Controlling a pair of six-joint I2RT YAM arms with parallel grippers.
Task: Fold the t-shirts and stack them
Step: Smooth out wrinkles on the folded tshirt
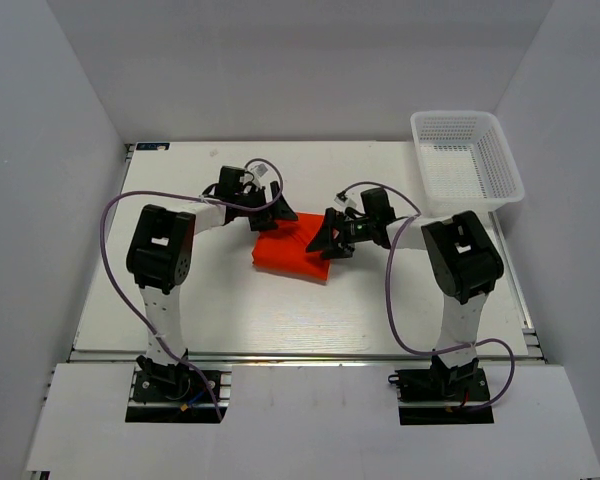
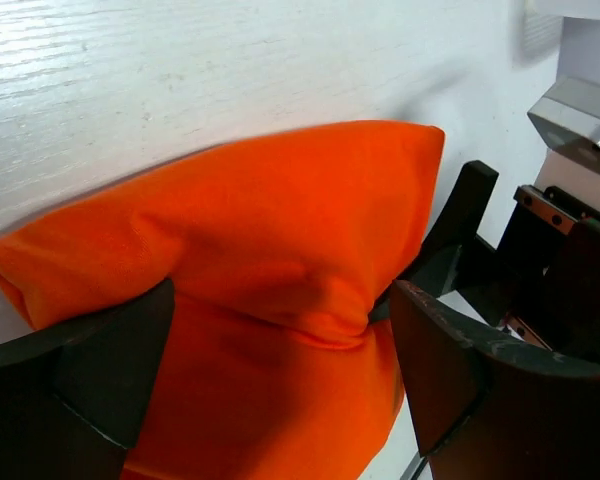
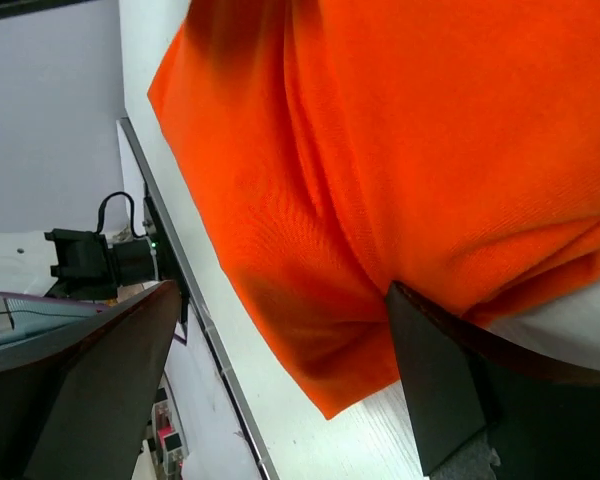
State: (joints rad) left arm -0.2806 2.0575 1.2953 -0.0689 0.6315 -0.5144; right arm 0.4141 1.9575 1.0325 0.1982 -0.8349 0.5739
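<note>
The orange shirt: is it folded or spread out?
Folded. The t-shirt is a small compact bundle with doubled layers; no sleeves stick out.

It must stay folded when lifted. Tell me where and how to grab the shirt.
Take the shirt by its two opposite ends at once, the left gripper from its far-left corner, the right gripper from its right edge, each coming in low with jaws astride all the layers. It is a flat, limp folded pad; a one-sided pinch would likely let it droop open.
</note>
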